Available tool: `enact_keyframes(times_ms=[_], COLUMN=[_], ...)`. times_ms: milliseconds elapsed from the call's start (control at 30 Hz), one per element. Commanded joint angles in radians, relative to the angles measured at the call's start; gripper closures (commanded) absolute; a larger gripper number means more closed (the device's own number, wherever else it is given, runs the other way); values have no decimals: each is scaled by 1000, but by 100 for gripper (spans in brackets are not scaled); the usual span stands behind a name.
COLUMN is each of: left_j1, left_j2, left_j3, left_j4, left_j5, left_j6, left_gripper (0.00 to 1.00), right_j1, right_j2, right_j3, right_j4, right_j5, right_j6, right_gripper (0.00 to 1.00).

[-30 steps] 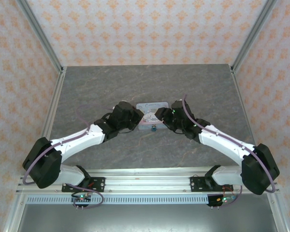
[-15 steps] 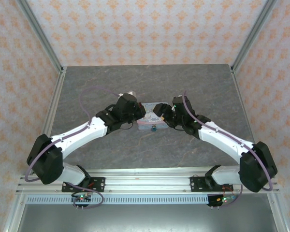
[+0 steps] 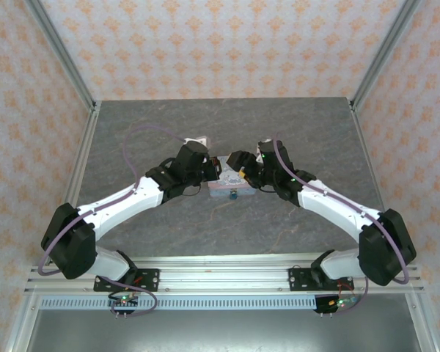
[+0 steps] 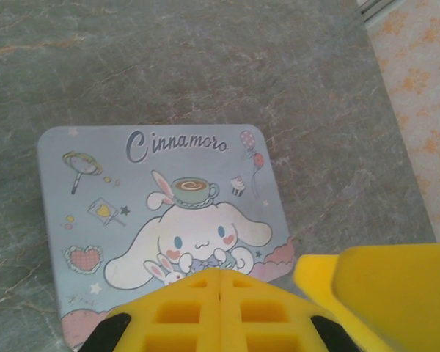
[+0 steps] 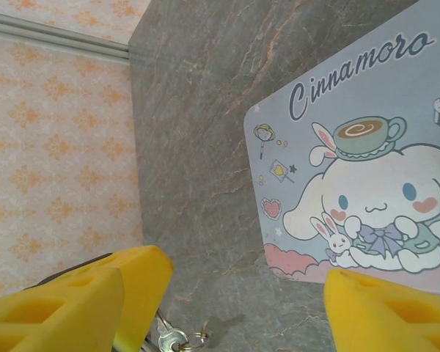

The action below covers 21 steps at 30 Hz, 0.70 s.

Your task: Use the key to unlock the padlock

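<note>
- While the left gripper [image 4: 218, 314] hangs over the near end of the tin [image 4: 161, 213], its two yellow fingers [image 4: 176, 317] press flat against each other, with nothing visible between them.
- Just beside those closed jaws, on their right in the left wrist view, another yellow finger [image 4: 385, 293] pokes in over the grey table [image 4: 205, 66].
- Jaws of the right gripper [image 5: 227, 308] stand wide apart and hold nothing; bare table and one corner of the tin lie in the gap between them.
- A small silver key [image 5: 169, 339] on a ring sits just beside the inner face of one right finger, at the bottom edge of the right wrist view; I cannot tell whether it touches that finger.
- From above, the padlock [image 3: 235, 195] is a tiny blue spot at the tin's near edge, just on the base side of both grippers and under the gap between them.
</note>
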<state>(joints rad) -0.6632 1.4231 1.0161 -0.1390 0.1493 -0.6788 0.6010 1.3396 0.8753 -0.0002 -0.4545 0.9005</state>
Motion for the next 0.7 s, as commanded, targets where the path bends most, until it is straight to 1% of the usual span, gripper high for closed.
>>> enact_keyframes(times_ms=[0,133,300,533,667], left_j1=[-1,-1,-1,-1,-1], left_j2=[-24,-41,-70,-122,-140], left_j3=[-21,-53,-104,-198,-240], left_j4=[92,161,250,421,515], left_j5=[15,42,48,18,-3], left_j6=[23,1,-42,-149,-209], left_gripper=[100,100,100,100,100], right_j1=[-6,-5,-5,-7,-8], right_j2=[-9,-29,-55,-92,-99], right_j3=[26,8,-36,-146,-196], right_j4=[71,105,178,354,454], right_j5=[-17,-10,8,10,-11], right_j6=[10,12,24,55,63], right_gripper=[27,27,28,32,36])
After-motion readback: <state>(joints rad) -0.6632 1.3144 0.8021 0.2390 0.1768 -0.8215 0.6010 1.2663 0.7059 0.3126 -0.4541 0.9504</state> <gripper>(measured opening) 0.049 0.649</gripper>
